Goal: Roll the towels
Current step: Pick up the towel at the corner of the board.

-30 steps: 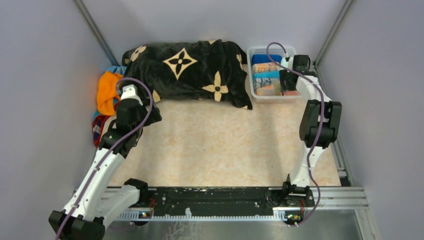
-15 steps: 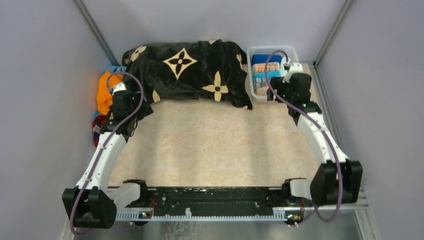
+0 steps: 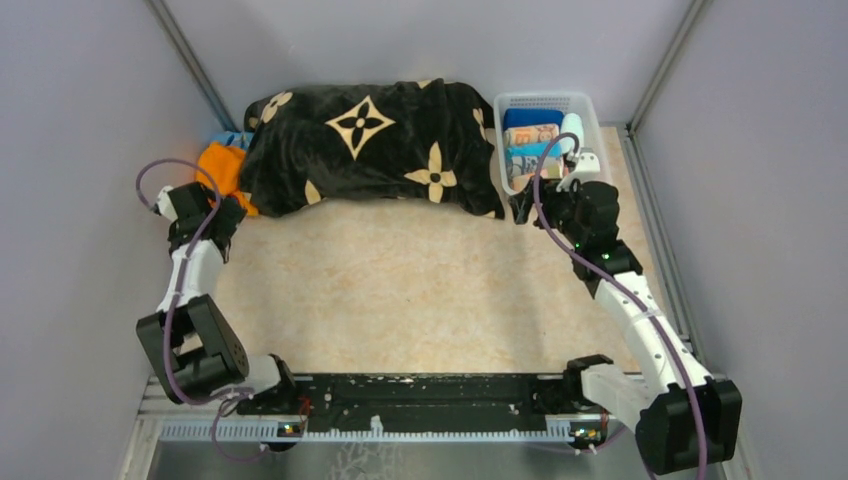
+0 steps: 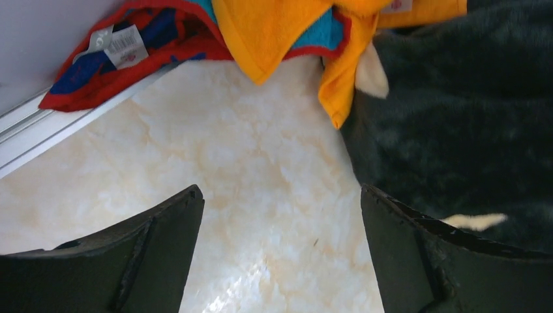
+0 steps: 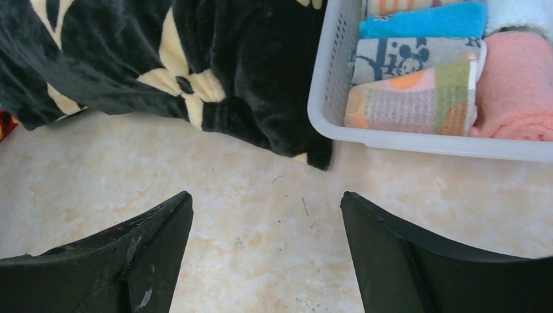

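Observation:
An orange towel (image 3: pixel 222 165) lies crumpled at the far left against the black blanket (image 3: pixel 370 140); a light blue towel (image 3: pixel 230 138) peeks out behind it. In the left wrist view the orange towel (image 4: pixel 274 32) lies over a red-and-turquoise patterned towel (image 4: pixel 163 32). My left gripper (image 4: pixel 279 195) is open and empty over bare table, just short of that pile (image 3: pixel 225 212). My right gripper (image 5: pixel 266 199) is open and empty over the table in front of the basket (image 5: pixel 417 142). A rolled pink towel (image 5: pixel 518 91) lies in the basket.
The white basket (image 3: pixel 545 100) at the far right holds several rolled towels, among them a blue one (image 5: pixel 424 23) and a striped one (image 5: pixel 411 107). The blanket's corner (image 5: pixel 306 140) hangs beside the basket. Grey walls close in on both sides.
Both arms have moved. The left gripper moved down and to the left. The right gripper came out of the basket and up over the table in front of it.

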Motion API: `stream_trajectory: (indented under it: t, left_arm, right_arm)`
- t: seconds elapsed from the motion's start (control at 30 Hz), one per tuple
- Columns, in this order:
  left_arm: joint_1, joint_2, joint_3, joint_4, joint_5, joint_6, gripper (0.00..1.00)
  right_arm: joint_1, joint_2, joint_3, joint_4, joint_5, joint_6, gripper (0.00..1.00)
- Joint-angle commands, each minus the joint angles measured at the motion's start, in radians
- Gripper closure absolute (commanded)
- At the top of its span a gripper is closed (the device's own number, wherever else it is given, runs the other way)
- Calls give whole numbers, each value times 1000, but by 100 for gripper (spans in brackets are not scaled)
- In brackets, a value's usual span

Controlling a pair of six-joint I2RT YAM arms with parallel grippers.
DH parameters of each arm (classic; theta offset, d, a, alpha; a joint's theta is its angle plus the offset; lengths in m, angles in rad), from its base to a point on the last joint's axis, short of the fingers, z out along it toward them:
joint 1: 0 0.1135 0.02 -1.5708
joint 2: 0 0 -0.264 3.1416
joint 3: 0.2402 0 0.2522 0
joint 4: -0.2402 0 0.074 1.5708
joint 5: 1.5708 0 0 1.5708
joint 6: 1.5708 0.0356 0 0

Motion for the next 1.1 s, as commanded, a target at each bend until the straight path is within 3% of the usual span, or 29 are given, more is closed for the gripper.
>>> stream_trajectory:
  t: [0.0, 0.33, 0.7, 0.87, 1.07]
  left_arm:
    - [34, 66, 32, 184, -56, -77, 6]
    - [61, 350, 106, 233, -164, -119, 18]
    - [70, 565, 214, 260, -67, -129, 33]
    - [70, 623, 258, 270, -4, -130, 46]
    - [66, 615, 244, 294, 90, -143, 84]
  right_arm:
    - [39, -17, -8, 71, 11, 14, 16]
    - [49, -13, -53, 136, 3, 17, 16]
    - [49, -3, -73, 163, 7, -3, 16]
    - [49, 5, -76, 172, 0, -6, 16]
    - [49, 15, -75, 174, -9, -11, 16]
